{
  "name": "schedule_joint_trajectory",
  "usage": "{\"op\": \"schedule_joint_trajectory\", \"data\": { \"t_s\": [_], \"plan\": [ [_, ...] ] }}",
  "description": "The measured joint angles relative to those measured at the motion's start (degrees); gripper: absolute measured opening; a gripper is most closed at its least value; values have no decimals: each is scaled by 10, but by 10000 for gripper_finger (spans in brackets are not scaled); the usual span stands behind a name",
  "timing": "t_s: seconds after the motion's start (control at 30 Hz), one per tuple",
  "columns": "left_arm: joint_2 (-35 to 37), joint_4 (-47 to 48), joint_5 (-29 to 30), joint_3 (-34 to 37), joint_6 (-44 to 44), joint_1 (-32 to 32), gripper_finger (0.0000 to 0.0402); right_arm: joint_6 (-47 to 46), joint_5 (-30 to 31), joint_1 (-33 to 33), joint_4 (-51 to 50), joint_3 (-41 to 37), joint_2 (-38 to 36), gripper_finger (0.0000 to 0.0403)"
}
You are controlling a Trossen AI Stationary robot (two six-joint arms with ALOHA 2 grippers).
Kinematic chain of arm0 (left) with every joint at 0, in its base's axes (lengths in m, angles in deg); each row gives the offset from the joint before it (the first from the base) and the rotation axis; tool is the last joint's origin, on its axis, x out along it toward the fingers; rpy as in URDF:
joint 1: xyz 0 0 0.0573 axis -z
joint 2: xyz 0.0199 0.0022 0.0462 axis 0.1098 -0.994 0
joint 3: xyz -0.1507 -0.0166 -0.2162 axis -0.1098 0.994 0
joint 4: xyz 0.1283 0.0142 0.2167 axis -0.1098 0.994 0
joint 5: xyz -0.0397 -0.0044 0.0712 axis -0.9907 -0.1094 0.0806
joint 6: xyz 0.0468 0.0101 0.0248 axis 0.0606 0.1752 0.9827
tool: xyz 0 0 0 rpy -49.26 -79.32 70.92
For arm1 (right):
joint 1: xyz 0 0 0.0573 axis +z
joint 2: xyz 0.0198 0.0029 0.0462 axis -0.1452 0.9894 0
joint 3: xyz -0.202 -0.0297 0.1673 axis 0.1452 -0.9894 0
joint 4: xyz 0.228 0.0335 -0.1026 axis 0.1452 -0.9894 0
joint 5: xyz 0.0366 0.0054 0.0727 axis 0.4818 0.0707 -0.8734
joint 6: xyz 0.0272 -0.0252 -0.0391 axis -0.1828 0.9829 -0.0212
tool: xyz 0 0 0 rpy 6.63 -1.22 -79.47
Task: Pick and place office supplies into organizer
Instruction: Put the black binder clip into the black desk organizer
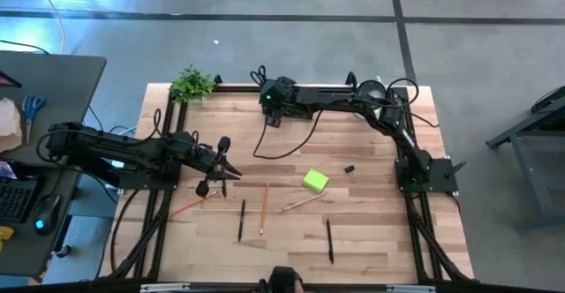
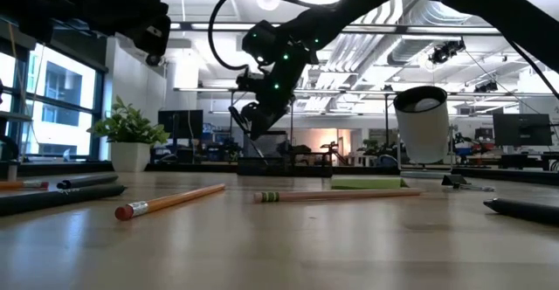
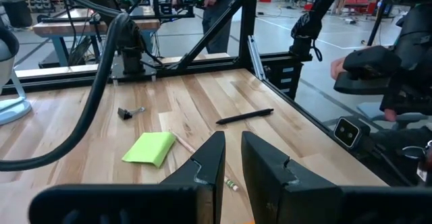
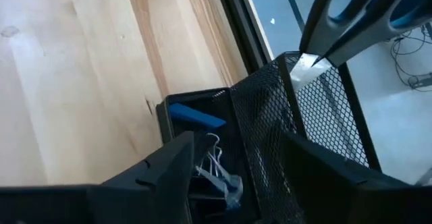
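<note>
A wooden table (image 1: 371, 240) seen from above, with two dark robot arms. The right gripper (image 1: 274, 115) hangs over the black mesh organizer (image 4: 304, 123) at the table's far edge, a short way from the small potted plant (image 1: 192, 84). Its wrist camera looks down between fingers (image 4: 162, 166) standing wide apart with nothing between them. Inside the organizer lie a blue eraser (image 4: 196, 116) and at least one binder clip (image 4: 216, 173), so some supplies look already stowed. Blue-handled scissors (image 4: 364, 15) stand in a taller mesh section.

The left gripper (image 1: 221, 171) waits on the plant's side of the table, nearer the front edge than the plant, its fingers (image 3: 212, 166) drawn nearly together and holding nothing.

Much appears to remain. Loose on the table, all well apart from the organizer, are a lime-green sticky-note pad (image 1: 315, 181), a binder clip (image 1: 350, 170) just beside it, three black pens (image 1: 329, 240) (image 1: 242, 219), an orange pencil (image 1: 262, 207) between two of them, a wooden pencil (image 1: 303, 203) touching the pad, and another orange pencil (image 1: 187, 206) below the left gripper.
</note>
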Motion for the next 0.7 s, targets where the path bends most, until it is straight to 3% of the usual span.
{"op": "schedule_joint_trajectory", "data": {
  "t_s": [0.13, 0.3, 0.5, 0.7],
  "plan": [
    [0, 0, 0, 0, 0, 0, 40, -15, 2, 2, -22, 0, 0, 245],
    [0, 0, 0, 0, 0, 0, 40, -135, 1, 11, -103, 0, -3, 247],
    [0, 0, 0, 0, -1, 0, 40, -210, -48, 16, -236, 0, -3, 247],
    [0, 0, 0, 0, -14, 0, 40, -214, -51, 9, -193, -32, -3, 247]
  ]
}}
